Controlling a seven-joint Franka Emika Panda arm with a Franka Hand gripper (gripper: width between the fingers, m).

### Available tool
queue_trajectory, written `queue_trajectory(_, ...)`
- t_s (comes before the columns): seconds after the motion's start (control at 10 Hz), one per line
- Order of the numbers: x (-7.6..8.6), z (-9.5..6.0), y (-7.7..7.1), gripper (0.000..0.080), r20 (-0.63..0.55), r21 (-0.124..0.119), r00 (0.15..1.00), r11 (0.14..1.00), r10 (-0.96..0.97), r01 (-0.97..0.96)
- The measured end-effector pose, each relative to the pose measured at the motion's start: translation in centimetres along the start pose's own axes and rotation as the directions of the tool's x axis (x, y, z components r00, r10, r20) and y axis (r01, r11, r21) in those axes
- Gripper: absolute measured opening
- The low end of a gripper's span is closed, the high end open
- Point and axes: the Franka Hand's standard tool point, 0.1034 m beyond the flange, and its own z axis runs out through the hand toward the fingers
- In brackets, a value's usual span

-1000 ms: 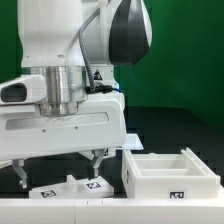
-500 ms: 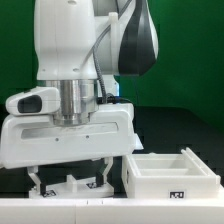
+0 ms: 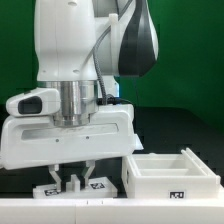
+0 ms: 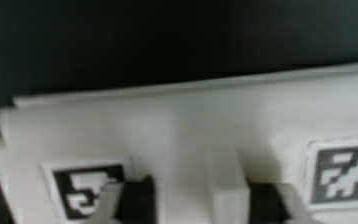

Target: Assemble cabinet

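Your hand [image 3: 72,177] half hides the cabinet panel [image 3: 99,185] it is closing on; the panel lies flat, its long axis across the exterior view.

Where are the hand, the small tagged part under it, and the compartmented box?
hand [image 3: 73,176]: exterior view, midway between its fingertips.
small tagged part [image 3: 97,185]: exterior view, on its tag toward that view's right.
compartmented box [image 3: 150,188]: exterior view, on its bare front wall.
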Motion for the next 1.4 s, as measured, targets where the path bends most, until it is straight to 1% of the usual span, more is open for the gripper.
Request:
queue_trajectory(0.1,0.0,0.0,0.0,0.0062,-0.001,0.0,1.0,1.0,0.0,0.0)
queue_trajectory(0.2,0.0,0.0,0.1,0.0064,-0.001,-0.001,1.0,1.0,0.002,-0.002)
queue_trajectory(0.3,-0.5,-0.6,0.7,0.0064,-0.004,-0.009,0.998,0.998,0.06,-0.06)
queue_trajectory(0.4,-1.3,-1.9,0.9,0.0064,-0.004,-0.018,0.986,0.986,0.167,-0.167)
queue_trajectory(0.5,-2.1,-3.2,0.3,0.0064,-0.004,-0.024,0.974,0.973,0.229,-0.229)
queue_trajectory(0.6,-2.6,-4.3,-0.6,0.0064,-0.005,-0.026,0.948,0.947,0.319,-0.319)
queue_trajectory(0.7,-1.7,-5.4,-1.1,0.0064,-0.031,-0.025,0.924,0.924,0.381,-0.382)
queue_trajectory(0.8,-1.0,-5.5,-0.6,0.0064,-0.074,-0.021,0.916,0.917,0.395,-0.398)
queue_trajectory(0.9,-1.2,-5.2,-0.6,0.0064,-0.07,-0.014,0.892,0.894,0.447,-0.449)
queue_trajectory(1.1,-1.1,-5.2,-0.8,0.0064,-0.071,0.01,0.813,0.816,0.578,-0.578)
queue_trajectory(1.2,-1.6,-6.0,-0.4,0.0064,-0.062,0.022,0.713,0.715,0.699,-0.699)
queue_trajectory(1.3,-2.4,-7.0,-0.4,0.0064,-0.037,0.02,0.626,0.627,0.779,-0.779)
queue_trajectory(1.4,-3.3,-7.8,-0.7,0.0064,-0.022,0.022,0.51,0.51,0.86,-0.86)
